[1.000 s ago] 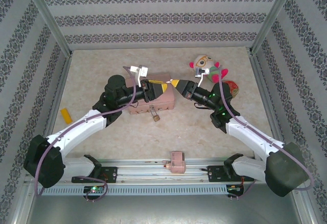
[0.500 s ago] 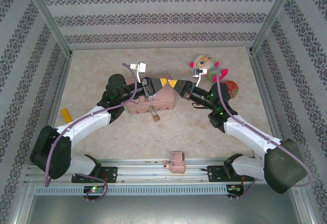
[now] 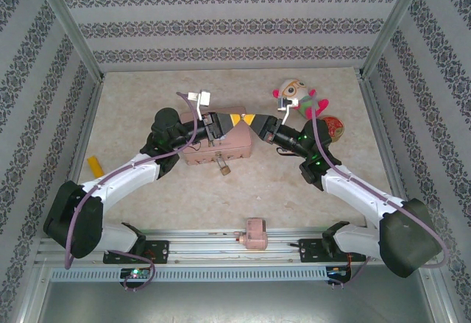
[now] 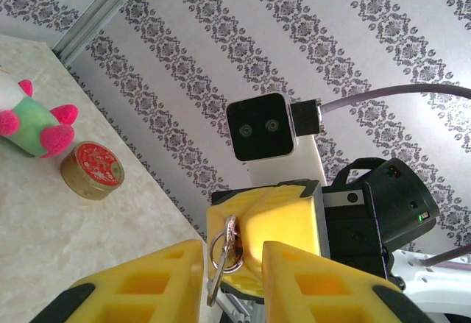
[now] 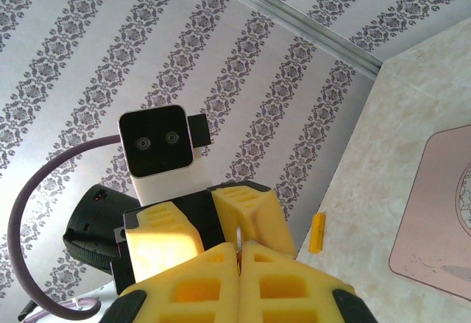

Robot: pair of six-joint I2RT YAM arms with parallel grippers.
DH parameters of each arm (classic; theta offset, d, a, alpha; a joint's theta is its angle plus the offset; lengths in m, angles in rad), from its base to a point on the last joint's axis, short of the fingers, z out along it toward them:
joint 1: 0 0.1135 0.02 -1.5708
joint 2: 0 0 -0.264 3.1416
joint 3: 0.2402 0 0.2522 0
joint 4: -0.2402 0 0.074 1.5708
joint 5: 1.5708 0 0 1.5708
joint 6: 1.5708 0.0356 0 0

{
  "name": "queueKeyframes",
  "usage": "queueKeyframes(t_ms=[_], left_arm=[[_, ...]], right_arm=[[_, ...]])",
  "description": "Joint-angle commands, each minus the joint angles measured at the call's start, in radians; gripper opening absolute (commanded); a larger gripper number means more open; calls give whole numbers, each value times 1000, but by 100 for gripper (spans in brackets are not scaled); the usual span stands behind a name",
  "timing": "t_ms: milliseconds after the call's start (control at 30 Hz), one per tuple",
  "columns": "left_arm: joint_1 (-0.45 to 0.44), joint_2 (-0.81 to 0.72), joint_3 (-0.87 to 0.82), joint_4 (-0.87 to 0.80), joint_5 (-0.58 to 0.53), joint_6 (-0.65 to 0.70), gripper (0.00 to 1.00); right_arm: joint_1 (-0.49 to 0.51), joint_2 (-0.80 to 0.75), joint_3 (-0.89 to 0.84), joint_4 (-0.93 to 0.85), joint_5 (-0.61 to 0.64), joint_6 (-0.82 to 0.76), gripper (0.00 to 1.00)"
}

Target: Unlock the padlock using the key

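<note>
My right gripper (image 3: 254,120) is shut on the head of the small grey key (image 4: 218,268), which hangs with its ring (image 4: 229,253) from the closed yellow pads. In the right wrist view a thin sliver of the key (image 5: 238,235) shows in the seam of the right gripper (image 5: 240,248). Tip to tip with it, my left gripper (image 3: 237,119) is open, its fingers (image 4: 158,279) on either side of the key with a gap. Both hang above the pink tin (image 3: 213,150). The tiny brass padlock (image 3: 224,167) lies on the table in front of the tin.
A plush toy (image 3: 294,95) and a round red-and-gold tin (image 3: 333,126) sit behind the right arm. A yellow block (image 3: 95,165) lies at the left wall. A small pink object (image 3: 255,232) rests by the near rail. Patterned walls close in three sides.
The left gripper has barely moved, still at the right gripper's tips, and its jaws have narrowed around the hanging key. The right gripper stays shut on the key.
</note>
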Motion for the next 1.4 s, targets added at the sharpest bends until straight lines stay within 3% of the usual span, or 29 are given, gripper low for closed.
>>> queueKeyframes(t_ms=[0,133,367,533,667,867,1067,1200,1367], left_arm=[[12,3,-7,65,25,-9,26],[12,8,-6,76,33,-13,22],[14,8,-6,88,49,-16,0],[23,-8,14,26,82,35,0],[37,-66,76,-223,117,208,0],[39,-129,290,-892,156,666,0],[37,-98,473,-1383,180,998,0],[37,-89,524,-1507,204,1105,0],[35,-93,540,-1538,230,1174,0]], right_arm=[[11,0,19,62,-6,10,0],[11,1,21,64,-6,10,0],[11,7,16,70,-6,13,0],[8,-4,12,52,-6,-10,0],[-8,-69,-3,-40,7,-100,39],[-49,-208,-16,-244,15,-273,65],[-59,-318,2,-363,-57,-431,71],[-60,-354,9,-401,-105,-482,71],[-35,-348,14,-403,-142,-501,67]])
